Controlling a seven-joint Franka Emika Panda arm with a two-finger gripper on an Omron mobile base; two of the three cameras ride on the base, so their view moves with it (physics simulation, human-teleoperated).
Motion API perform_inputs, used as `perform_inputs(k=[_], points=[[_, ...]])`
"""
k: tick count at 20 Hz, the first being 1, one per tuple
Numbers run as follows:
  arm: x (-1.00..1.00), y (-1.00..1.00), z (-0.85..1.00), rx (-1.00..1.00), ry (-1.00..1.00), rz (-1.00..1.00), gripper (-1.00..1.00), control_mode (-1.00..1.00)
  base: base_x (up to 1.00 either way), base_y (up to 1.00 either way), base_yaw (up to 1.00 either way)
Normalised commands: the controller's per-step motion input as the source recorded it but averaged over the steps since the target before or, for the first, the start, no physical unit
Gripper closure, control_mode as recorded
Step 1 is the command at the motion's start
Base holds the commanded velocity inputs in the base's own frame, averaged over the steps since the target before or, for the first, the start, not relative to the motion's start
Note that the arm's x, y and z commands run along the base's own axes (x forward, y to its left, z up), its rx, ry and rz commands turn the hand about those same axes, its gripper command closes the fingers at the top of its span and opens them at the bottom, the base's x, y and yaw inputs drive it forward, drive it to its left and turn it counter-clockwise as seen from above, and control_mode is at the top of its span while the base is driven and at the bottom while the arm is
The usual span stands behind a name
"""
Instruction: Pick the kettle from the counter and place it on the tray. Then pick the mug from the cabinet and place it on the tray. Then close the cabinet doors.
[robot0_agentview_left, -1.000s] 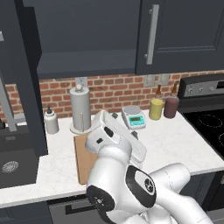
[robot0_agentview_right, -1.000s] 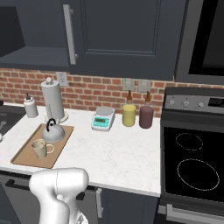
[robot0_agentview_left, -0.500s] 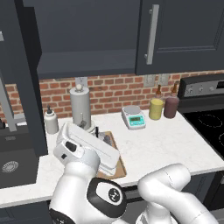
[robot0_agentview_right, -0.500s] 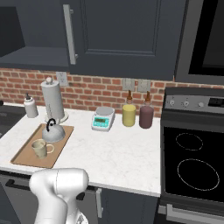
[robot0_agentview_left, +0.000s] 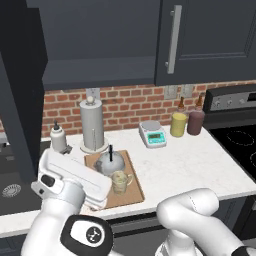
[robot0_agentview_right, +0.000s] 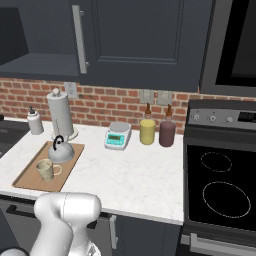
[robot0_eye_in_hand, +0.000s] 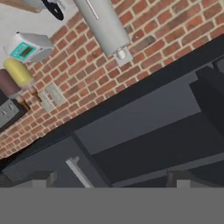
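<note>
The grey kettle (robot0_agentview_left: 111, 162) (robot0_agentview_right: 61, 151) and the beige mug (robot0_agentview_left: 120, 181) (robot0_agentview_right: 45, 170) both stand on the wooden tray (robot0_agentview_left: 131, 194) (robot0_agentview_right: 30, 176) on the counter (robot0_agentview_left: 185, 162). The cabinet (robot0_agentview_left: 100, 45) stands open; its left door (robot0_agentview_left: 20, 100) is swung out and its right door (robot0_agentview_left: 210, 40) is shut. In the left base view my white hand (robot0_agentview_left: 70, 179) hangs low at the tray's left edge. My gripper (robot0_eye_in_hand: 111, 181) is open and empty, with its fingertips (robot0_eye_in_hand: 41, 178) aimed forward at the brick wall and the cabinet's front.
A paper-towel roll (robot0_agentview_left: 92, 124), a white bottle (robot0_agentview_left: 58, 138), a scale (robot0_agentview_left: 153, 133), a yellow jar (robot0_agentview_left: 177, 124) and a dark jar (robot0_agentview_left: 195, 121) line the brick wall. A sink (robot0_agentview_left: 12, 190) lies to the left and a stove (robot0_agentview_right: 220, 185) to the right.
My arm has swung leftward and down across the left base view. Kettle and mug stay put on the tray. The gripper remains open.
</note>
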Motion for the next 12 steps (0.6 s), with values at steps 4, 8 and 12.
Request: perform_inputs(k=[4, 8, 12], points=[[0.02, 0.12, -0.19, -0.03, -0.14, 0.00, -1.00, -1.00, 0.00, 0.00, 0.00], [0.01, 0.03, -0.17, -0.03, -0.15, 0.00, -1.00, -1.00, 0.00, 0.00, 0.00], [0.00, 0.11, -0.09, -0.01, -0.15, 0.00, -1.00, -1.00, 0.00, 0.00, 0.00]])
